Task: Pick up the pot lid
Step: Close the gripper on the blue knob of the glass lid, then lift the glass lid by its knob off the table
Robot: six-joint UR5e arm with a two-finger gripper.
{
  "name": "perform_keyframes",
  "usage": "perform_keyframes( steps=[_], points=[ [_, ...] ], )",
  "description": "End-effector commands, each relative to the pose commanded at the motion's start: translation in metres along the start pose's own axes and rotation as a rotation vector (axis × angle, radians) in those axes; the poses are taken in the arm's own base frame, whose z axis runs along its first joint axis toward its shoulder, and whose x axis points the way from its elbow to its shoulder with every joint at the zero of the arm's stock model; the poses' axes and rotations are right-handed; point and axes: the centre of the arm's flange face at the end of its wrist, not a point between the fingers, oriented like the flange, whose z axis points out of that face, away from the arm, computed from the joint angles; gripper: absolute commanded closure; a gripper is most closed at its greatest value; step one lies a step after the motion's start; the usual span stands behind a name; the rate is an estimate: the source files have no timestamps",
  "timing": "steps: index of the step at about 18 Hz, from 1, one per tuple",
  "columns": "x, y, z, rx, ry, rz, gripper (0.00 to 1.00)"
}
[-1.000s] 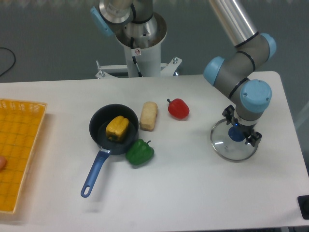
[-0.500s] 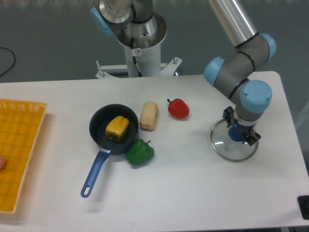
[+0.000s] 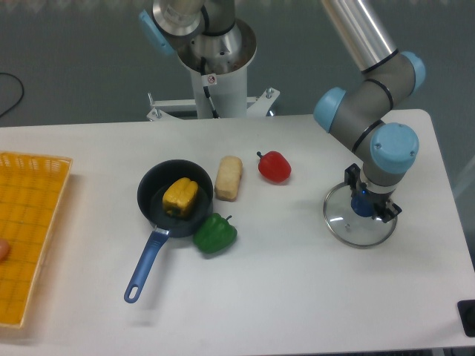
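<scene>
Far left, an orange bin (image 3: pixel 56 230). Next, a black frying pan (image 3: pixel 155 191) with a yellow pepper (image 3: pixel 180 196) inside, then a green pepper (image 3: pixel 215 234) just beside, a tan block (image 3: pixel 229 178) and a red pepper (image 3: pixel 274 167), none of them needed here. Farther right, the pot lid (image 3: pixel 347 228), apparently flat on the white table (image 3: pixel 274 297), knob (image 3: pixel 362 205) upward. Above it, the gripper (image 3: pixel 370 199), fingers on either side of the knob; cannot tell whether clamped on it or just short of contact. Reach and line-up seemingly done. Left to do: make sure of the hold, then lift straight up, watching for a slip off the small knob.
</scene>
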Motion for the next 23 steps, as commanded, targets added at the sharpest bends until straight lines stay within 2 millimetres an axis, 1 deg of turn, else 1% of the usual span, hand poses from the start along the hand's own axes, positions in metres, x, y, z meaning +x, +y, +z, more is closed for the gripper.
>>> perform_keyframes(
  steps=[4,6,9,12,13,14,16,17,19,20,22,23],
  points=[
    [-0.003,0.000,-0.013,0.001,-0.004,0.001,0.50],
    [-0.004,-0.002,-0.016,0.003,0.005,0.004,0.50],
    [-0.003,-0.002,-0.034,0.009,0.015,0.003,0.50],
    [0.005,-0.011,-0.053,0.010,0.027,-0.026,0.50],
    [0.007,-0.012,-0.053,0.010,0.039,-0.038,0.50],
    [0.008,-0.018,-0.055,0.010,0.041,-0.038,0.50],
    [0.013,-0.027,-0.063,0.009,0.047,-0.055,0.50],
    [0.016,-0.028,-0.068,0.008,0.056,-0.071,0.50],
    [0.028,-0.040,-0.084,0.007,0.082,-0.057,0.50],
    [0.032,-0.041,-0.092,0.007,0.096,-0.060,0.50],
    [0.040,-0.051,-0.103,0.022,0.112,-0.075,0.50],
    [0.042,-0.056,-0.105,0.030,0.112,-0.083,0.50]
  ],
)
